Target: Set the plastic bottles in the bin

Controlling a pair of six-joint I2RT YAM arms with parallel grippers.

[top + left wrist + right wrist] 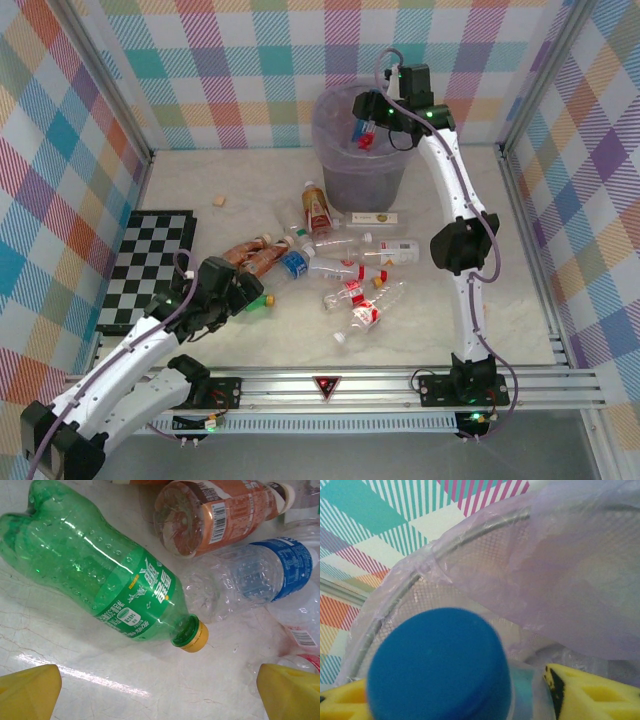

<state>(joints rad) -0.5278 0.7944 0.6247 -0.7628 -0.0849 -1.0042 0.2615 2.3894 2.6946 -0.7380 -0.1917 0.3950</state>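
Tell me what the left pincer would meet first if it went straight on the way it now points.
Most likely the green bottle near its yellow cap, or the bare table just beside it; the depth is unclear.

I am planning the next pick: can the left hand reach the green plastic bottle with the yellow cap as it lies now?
Probably yes. The left hand hovers wide open right by the green plastic bottle, which lies on its side with nothing on top. A brown-labelled plastic bottle lies close by.
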